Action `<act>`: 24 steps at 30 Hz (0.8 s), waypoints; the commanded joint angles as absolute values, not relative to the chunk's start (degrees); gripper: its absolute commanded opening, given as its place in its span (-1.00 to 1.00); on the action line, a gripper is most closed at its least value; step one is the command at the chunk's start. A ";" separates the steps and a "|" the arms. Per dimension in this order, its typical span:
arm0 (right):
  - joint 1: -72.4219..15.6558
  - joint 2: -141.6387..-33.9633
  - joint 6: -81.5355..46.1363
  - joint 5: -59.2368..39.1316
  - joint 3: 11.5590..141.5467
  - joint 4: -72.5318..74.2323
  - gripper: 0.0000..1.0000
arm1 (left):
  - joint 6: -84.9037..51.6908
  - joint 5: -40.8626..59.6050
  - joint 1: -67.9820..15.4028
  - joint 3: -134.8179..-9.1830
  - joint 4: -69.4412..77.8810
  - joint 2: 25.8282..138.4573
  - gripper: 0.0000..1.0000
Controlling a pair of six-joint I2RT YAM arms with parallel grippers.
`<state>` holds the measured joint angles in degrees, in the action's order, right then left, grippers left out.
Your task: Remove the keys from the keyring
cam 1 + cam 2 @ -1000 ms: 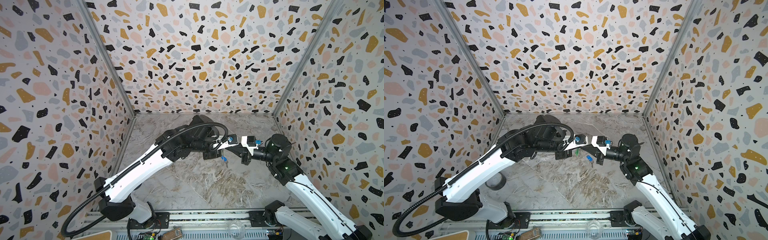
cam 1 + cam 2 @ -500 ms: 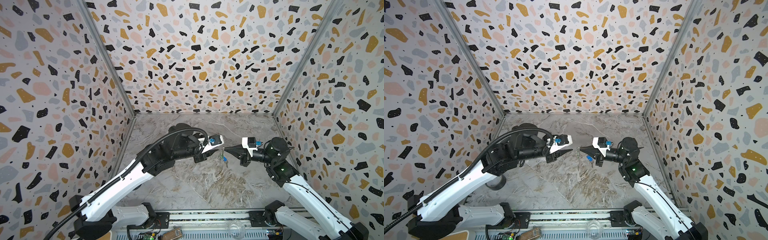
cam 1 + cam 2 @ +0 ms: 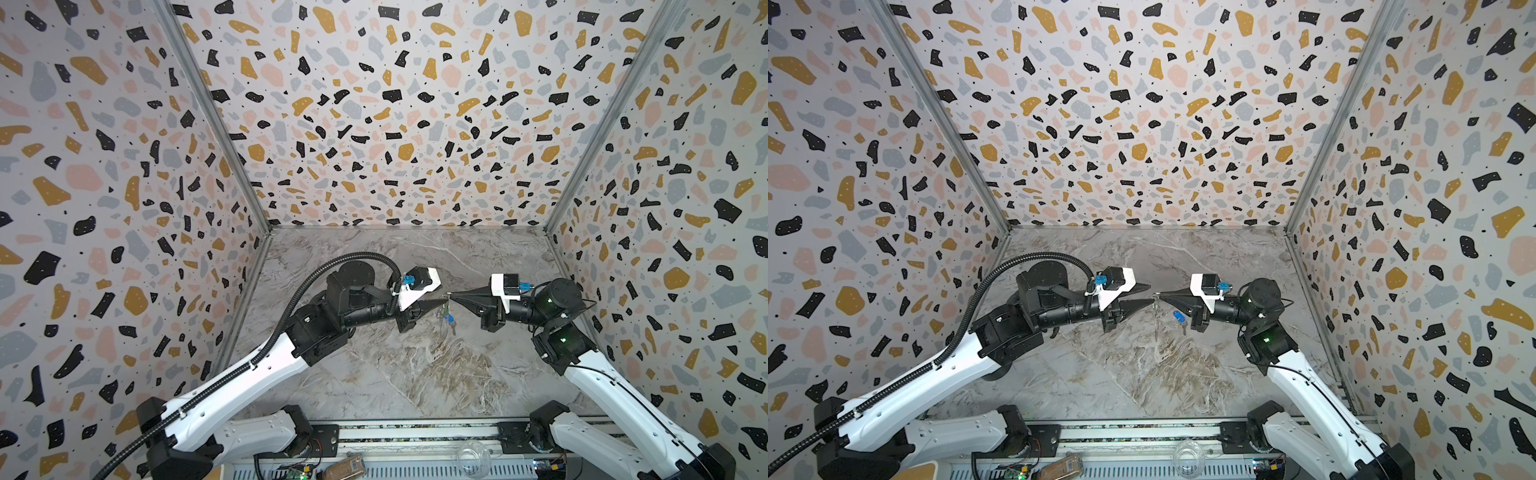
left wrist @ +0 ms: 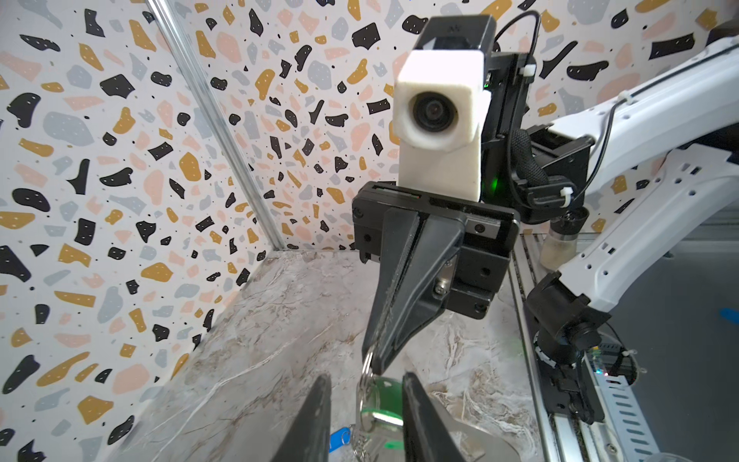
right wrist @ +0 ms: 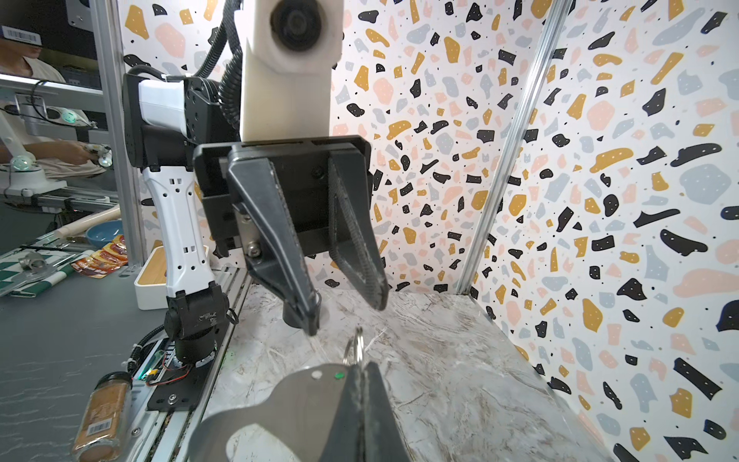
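My right gripper (image 5: 360, 366) is shut on the small metal ring (image 5: 354, 346) of the keyring and holds it above the marble floor. The keyring's flat grey loop (image 5: 280, 404) hangs beside its fingers. Below the ring hangs the key with a green tag (image 4: 386, 396), while the key with a blue tag (image 4: 339, 438) lies on the floor; both top views show the blue tag (image 3: 1179, 317) under the two tips. My left gripper (image 4: 367, 378) faces the right gripper (image 3: 451, 296) tip to tip. It is open, with one finger on each side of the ring and the green tag. The key blades are too small to make out.
Terrazzo walls close the cell on three sides. A glass jar (image 3: 471, 455) stands at the front rail between the arm bases. A spice bottle (image 5: 102, 416) lies outside the rail by the left arm's base.
A second ago my left gripper was shut at the right gripper's tip. It drew back to the left and opened, and has now returned with its fingers astride the ring. The right gripper stayed shut.
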<state>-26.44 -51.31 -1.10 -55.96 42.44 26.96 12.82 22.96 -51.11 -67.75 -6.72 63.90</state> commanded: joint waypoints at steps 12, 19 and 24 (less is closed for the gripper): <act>-26.63 -49.73 -2.36 -56.61 42.65 31.10 -1.00 | 11.50 23.39 -50.98 -67.94 -3.73 65.40 -0.39; -26.57 -49.44 -2.32 -56.43 42.45 31.18 -1.00 | 11.72 23.16 -50.99 -68.01 -3.95 65.37 -0.59; -26.63 -49.62 -2.37 -56.34 42.45 31.38 -1.00 | 11.75 24.13 -51.04 -68.11 -3.39 65.22 -0.78</act>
<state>-26.44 -50.78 -1.69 -55.94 42.35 29.19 11.79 23.31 -51.11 -67.75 -5.48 65.60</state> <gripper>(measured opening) 0.044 0.116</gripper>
